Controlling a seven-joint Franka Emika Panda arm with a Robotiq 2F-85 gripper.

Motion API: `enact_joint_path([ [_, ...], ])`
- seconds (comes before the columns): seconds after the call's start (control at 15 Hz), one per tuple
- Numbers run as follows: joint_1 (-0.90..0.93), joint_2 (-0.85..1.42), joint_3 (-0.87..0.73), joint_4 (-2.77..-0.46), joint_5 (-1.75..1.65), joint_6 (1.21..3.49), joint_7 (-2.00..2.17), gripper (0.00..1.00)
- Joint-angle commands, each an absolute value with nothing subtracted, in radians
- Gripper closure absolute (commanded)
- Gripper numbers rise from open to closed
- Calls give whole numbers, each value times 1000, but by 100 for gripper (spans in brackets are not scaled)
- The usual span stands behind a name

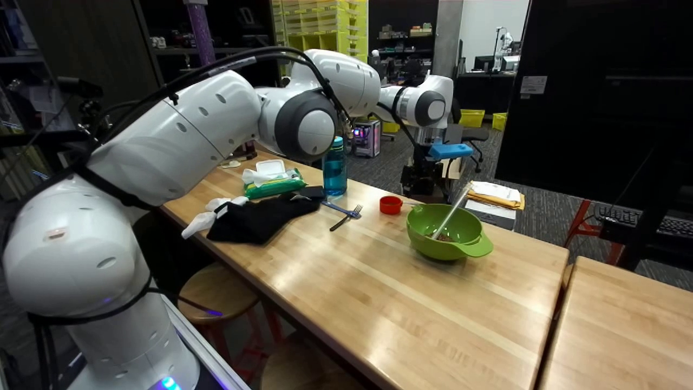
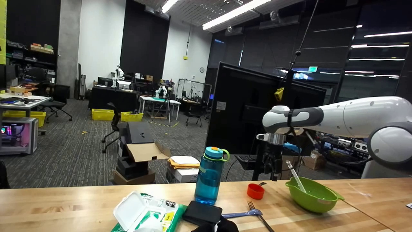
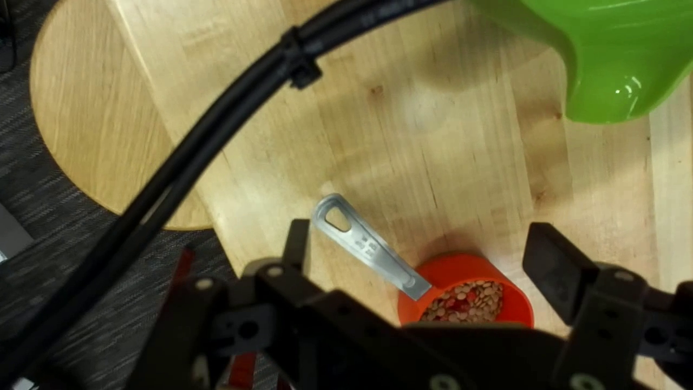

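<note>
Black jaws wide apart, round red cup (image 3: pixel 457 269) (flat brown discs (image 3: pixel 472 304) inside), holed metal handle (image 3: pixel 373 251), near glossy green bowl (image 1: pixel 436 248)

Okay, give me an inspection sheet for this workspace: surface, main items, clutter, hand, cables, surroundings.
Surface: wooden table, glossy, reflecting light.
Main items: red measuring cup holding lentil-like grains; green mixing bowl apart from it, with a pale utensil leaning inside.
Clutter: fork crossing a blue utensil; blue water bottle, wipes pack, black cloth.
Hand: open, holding nothing; the wrist view shows the cup between its jaws.
Cables: black cables, bundled with a tie, cross the wrist view.
Surroundings: round wooden stool by the table edge; yellow bins on the carpet; large black panel behind.
</note>
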State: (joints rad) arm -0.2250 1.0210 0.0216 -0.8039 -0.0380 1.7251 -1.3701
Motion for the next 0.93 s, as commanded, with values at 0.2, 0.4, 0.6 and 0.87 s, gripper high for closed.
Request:
enact_joint_path([
  [0.2, -213, 1103, 14, -667, -62, 1654, -1443, 0],
  [0.4, -212, 1119, 14, -634, -79, 1629, -1488, 0],
  [0.6, -211, 1135, 16, -608, -88, 1612, -1523, 0],
  [0.87, -212, 1158, 17, -589, -88, 1611, -1545, 0],
])
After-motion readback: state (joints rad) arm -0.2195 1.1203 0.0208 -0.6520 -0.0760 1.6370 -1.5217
